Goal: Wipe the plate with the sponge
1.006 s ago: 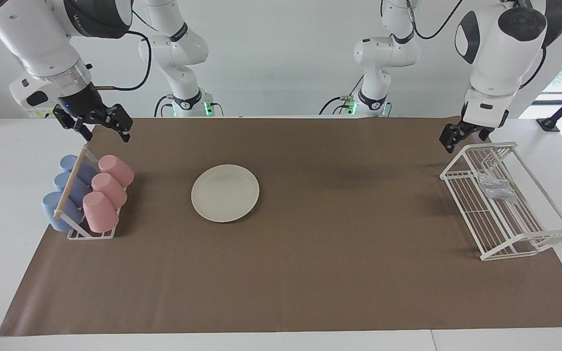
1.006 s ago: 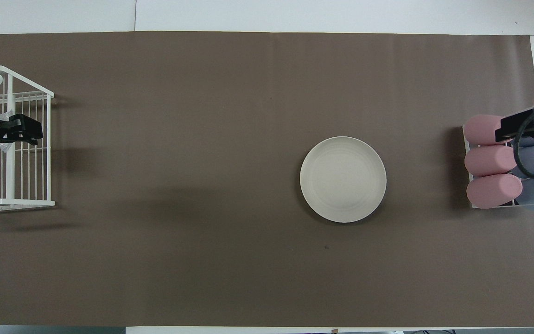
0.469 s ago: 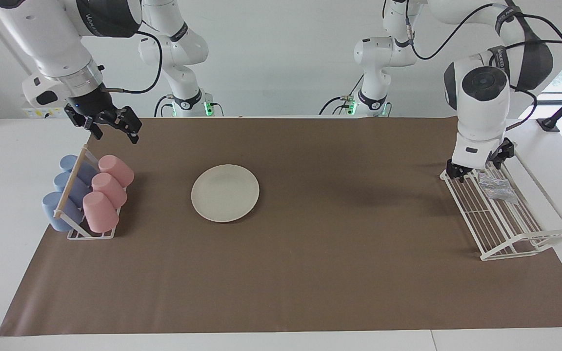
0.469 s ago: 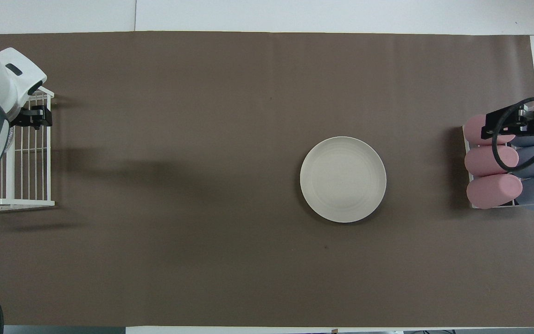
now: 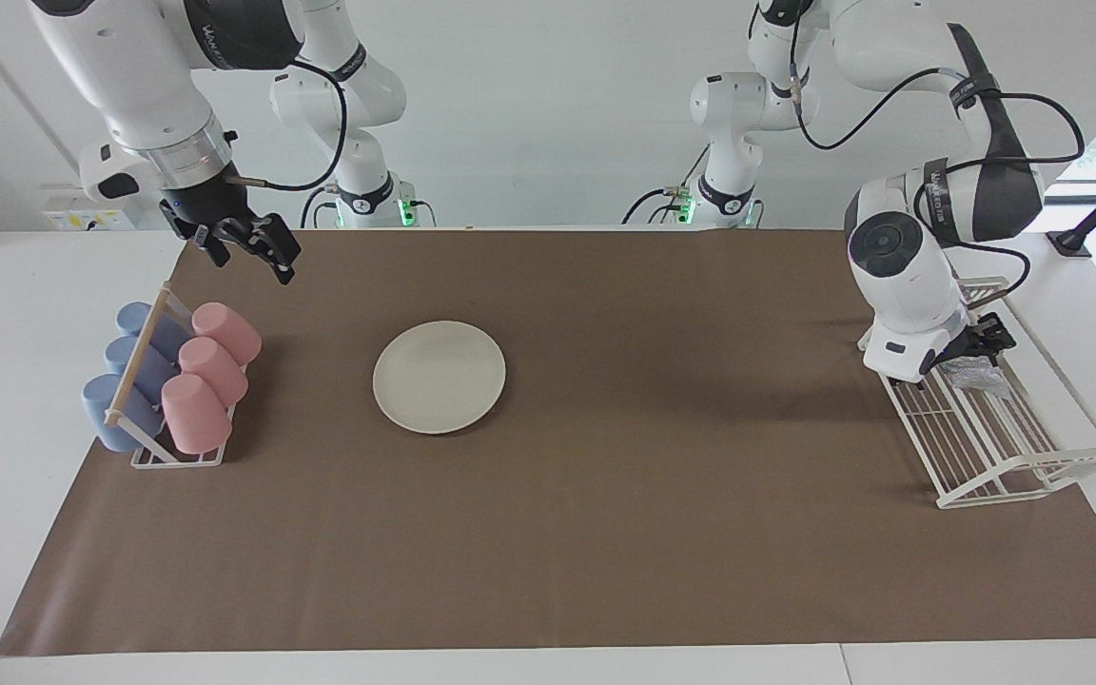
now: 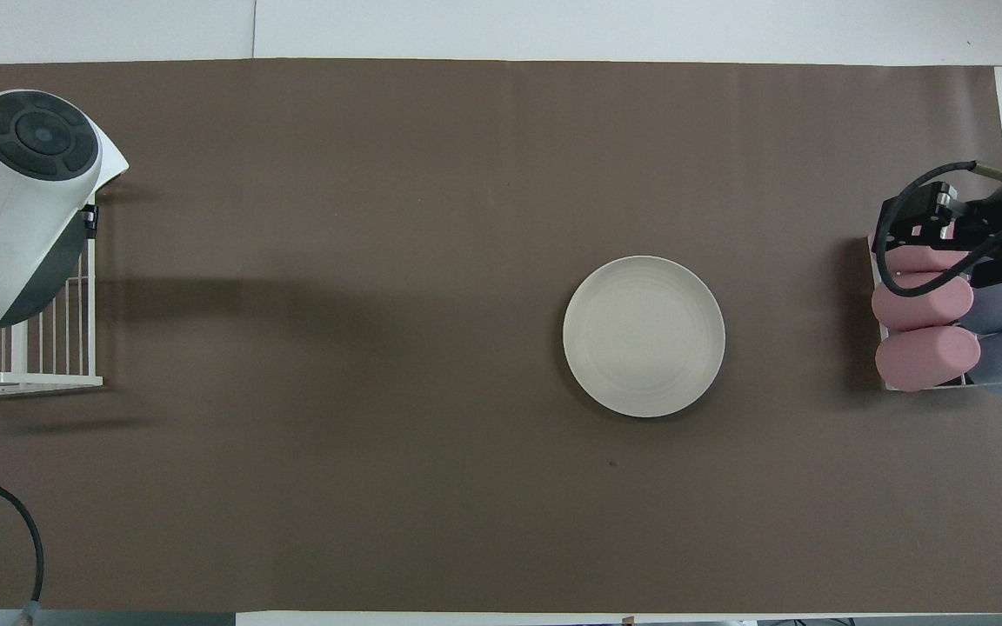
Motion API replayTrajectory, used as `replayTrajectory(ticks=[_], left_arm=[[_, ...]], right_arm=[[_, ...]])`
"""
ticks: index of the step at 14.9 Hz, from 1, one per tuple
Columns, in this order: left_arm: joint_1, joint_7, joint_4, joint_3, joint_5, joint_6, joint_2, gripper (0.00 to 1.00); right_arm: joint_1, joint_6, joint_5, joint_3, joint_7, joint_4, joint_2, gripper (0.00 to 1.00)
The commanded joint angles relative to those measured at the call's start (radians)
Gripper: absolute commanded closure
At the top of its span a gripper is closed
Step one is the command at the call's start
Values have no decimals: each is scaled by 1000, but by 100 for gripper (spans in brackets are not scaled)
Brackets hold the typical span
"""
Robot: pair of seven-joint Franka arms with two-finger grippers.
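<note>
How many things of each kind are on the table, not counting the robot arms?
Pink cups: 3
Blue cups: 3
Plate: 1
Sponge: 1
Cup rack: 1
White wire rack: 1
Total: 10

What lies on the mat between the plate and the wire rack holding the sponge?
Nothing: in both views only bare brown mat separates plate from wire rack.

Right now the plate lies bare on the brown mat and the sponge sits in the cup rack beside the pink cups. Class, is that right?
Not quite. The plate does lie bare on the brown mat, but the sponge sits in the white wire rack at the left arm's end, under the left gripper, as the facing view shows.
</note>
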Motion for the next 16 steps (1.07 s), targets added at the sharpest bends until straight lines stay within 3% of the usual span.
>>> replayTrajectory(ticks=[1,5,7,12,16], left_arm=[[-2,-19,-50,3,43,18,-19,0],[-5,-42,-62,3,43,-33,-25,2],[-5,-42,-58,3,43,-42,-25,22],[-14,-44,-50,3,43,-44,-23,96],[-19,-42,-21,3,43,-54,-16,100]], right_arm=[[-3,-13,-1,4,62,-3,-14,0],[-3,-14,2,40,216,-4,-14,0],[-3,-8,5,63,292,-3,-14,0],[-3,29,5,125,431,-1,-14,0],[-4,56,23,151,568,-3,-14,0]])
